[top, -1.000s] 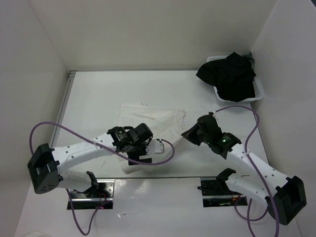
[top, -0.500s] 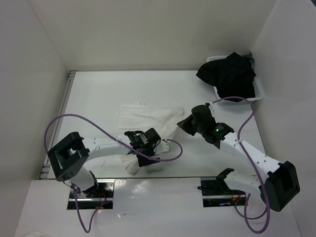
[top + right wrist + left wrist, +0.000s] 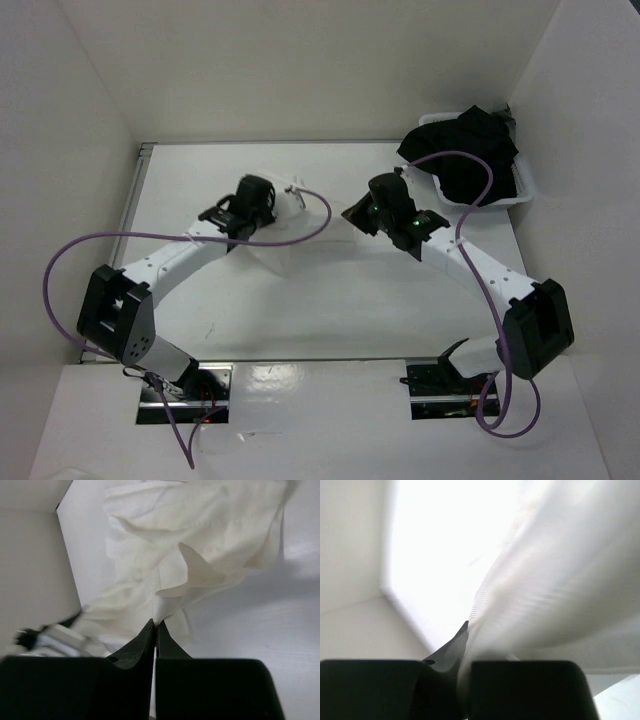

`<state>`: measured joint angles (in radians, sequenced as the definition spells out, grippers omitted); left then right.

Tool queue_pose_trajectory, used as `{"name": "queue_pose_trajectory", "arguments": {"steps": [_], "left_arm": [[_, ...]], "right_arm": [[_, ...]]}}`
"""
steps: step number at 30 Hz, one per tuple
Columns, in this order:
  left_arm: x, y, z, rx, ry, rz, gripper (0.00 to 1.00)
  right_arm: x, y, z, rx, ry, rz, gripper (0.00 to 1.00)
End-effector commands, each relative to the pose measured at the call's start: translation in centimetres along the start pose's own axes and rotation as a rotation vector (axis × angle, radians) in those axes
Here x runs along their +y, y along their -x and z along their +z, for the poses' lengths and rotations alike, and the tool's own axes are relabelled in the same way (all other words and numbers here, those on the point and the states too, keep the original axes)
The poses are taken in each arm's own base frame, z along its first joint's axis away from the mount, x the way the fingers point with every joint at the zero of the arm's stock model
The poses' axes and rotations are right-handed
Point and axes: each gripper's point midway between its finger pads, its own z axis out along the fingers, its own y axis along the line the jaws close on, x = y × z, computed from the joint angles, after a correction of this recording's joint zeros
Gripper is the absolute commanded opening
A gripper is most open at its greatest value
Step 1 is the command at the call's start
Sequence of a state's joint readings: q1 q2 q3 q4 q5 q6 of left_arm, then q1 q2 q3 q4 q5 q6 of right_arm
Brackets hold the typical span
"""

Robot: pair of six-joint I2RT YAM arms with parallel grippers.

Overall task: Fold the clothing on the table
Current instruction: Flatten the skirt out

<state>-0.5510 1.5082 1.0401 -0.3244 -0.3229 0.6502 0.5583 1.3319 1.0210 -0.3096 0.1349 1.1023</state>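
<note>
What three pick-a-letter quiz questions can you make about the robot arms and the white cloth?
1. Where is the crumpled black garment?
A) in the small white plastic bin at the far right corner
B) hanging on a hook
C) on the floor

2. What colour are the thin cables that loop through the scene?
A) green
B) purple
C) yellow

3. What is the left gripper doing?
A) standing wide open
B) holding a cup
C) shut on the thin white ribbed clothing

Answers:
1 A, the black heap fills the bin in the top view.
2 B, purple loops show in the top view.
3 C, its wrist view shows fabric pinched between closed fingers.
</note>
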Motion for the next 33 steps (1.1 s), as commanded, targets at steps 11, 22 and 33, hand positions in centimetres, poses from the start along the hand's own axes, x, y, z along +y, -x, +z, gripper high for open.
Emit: {"name": "queue_pose_trajectory", "arguments": {"steps": [11, 22, 33], "left_arm": [[5.8, 0.5, -5.9, -0.019, 0.076, 0.491, 0.0], [-10.0, -2.3, -6.8, -0.008, -0.28, 0.369, 0.85], [-13.0, -0.9, -12.5, -0.155, -0.453, 0.364, 0.98]], "right_arm": [[4.1, 1.5, -3.2, -0.077, 0.176, -0.142, 0.0], [-8.0, -6.2, -6.3, 0.145, 0.026, -0.061, 0.0], [-11.5, -5.8, -6.9, 0.102, -0.054, -0.043, 0.0]]}}
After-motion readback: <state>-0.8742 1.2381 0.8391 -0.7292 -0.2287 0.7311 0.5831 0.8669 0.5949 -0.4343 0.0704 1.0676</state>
